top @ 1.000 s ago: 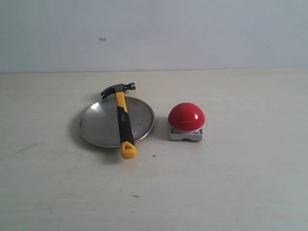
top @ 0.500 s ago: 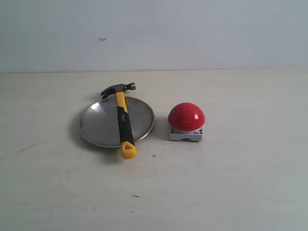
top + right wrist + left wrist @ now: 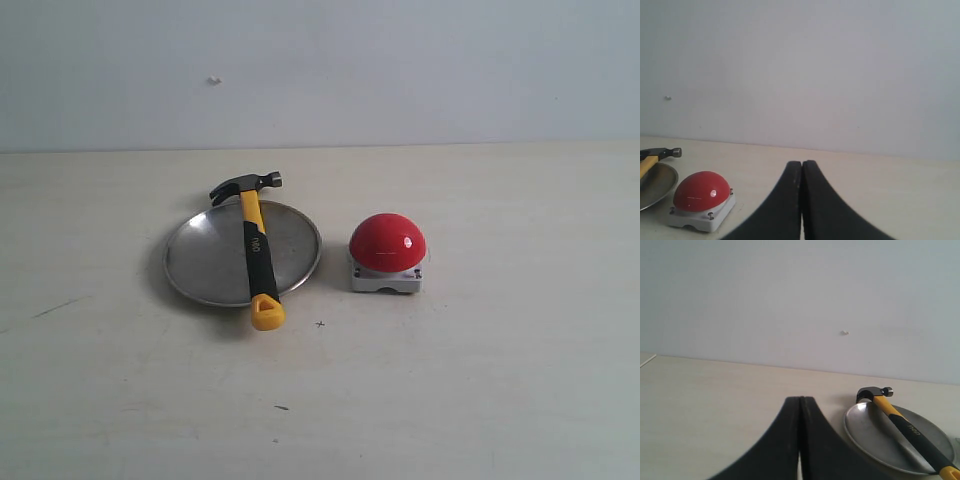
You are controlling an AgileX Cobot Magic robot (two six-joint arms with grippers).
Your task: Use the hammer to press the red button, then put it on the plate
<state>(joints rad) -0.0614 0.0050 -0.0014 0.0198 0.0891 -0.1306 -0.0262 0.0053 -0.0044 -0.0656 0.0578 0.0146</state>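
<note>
The hammer point(image 3: 256, 252) lies across the silver plate point(image 3: 205, 260): its dark head hangs past the far rim and its yellow tip past the near rim. To the right of the plate, apart from it, stands the red button point(image 3: 387, 243) on its grey-white base. Neither gripper shows in the exterior view. In the left wrist view my left gripper point(image 3: 800, 400) is shut and empty, well away from the hammer point(image 3: 905, 425) and the plate point(image 3: 875, 432). My right gripper point(image 3: 802, 163) is shut on nothing, off to the side of the red button point(image 3: 700, 191).
A pale tabletop point(image 3: 480, 380) stretches around the objects, with a plain light wall point(image 3: 400, 70) behind it. A few small dark marks point(image 3: 320, 323) dot the surface near the plate.
</note>
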